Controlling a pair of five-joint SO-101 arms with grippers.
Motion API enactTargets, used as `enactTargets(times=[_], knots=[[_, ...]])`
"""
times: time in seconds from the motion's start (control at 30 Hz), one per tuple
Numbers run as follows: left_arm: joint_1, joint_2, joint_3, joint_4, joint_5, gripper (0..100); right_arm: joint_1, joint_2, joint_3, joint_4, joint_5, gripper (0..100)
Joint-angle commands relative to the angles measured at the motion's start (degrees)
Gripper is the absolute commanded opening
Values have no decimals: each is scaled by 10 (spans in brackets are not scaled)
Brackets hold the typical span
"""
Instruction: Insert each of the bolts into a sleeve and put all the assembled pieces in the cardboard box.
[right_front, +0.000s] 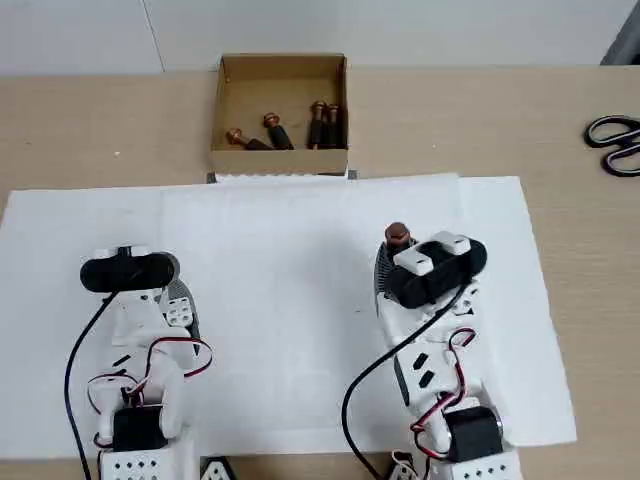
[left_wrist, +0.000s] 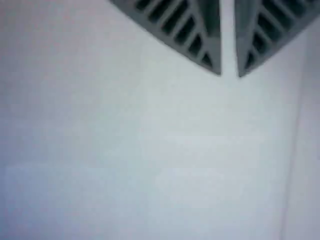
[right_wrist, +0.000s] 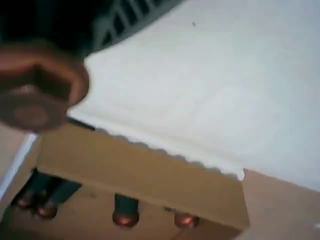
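The cardboard box (right_front: 283, 70) stands at the back centre of the table and holds several copper-headed bolts in dark sleeves (right_front: 322, 124). My right gripper (right_front: 392, 256) hovers over the white paper in front of the box, shut on a bolt whose copper head (right_front: 397, 236) points toward the box. In the right wrist view that bolt head (right_wrist: 35, 95) looms close, with the box wall (right_wrist: 140, 167) and the bolts inside (right_wrist: 125, 212) beyond it. My left gripper (left_wrist: 228, 55) is at the near left over bare paper, its fingers (left_wrist: 200, 35) shut on nothing.
A large white paper sheet (right_front: 290, 320) covers the table's middle and front. Black scissors (right_front: 615, 143) lie at the far right on the bare wood. Both arms' cables trail toward the near edge.
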Motion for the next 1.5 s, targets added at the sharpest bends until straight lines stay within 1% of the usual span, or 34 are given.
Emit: enactTargets(times=[0.0, 0.23, 0.33, 0.5, 0.63, 1.07, 1.47], knots=[[7, -6, -1, 4, 4, 6, 3, -2, -51, -15, -2, 2], [41, -6, -1, 4, -17, 6, 3, 5, -94, -37, 47, 2], [55, -6, -1, 4, -18, 6, 3, 54, -135, -63, 52, 2], [56, -6, -1, 4, -16, 6, 3, 229, -233, -133, 35, 2], [56, -6, -1, 4, -16, 6, 2, 375, -324, -159, 20, 2], [56, -6, -1, 3, -13, 6, -2, 789, -573, -154, -50, 2], [56, -6, -1, 4, -12, 6, -12, 1155, -902, -140, -52, 2]])
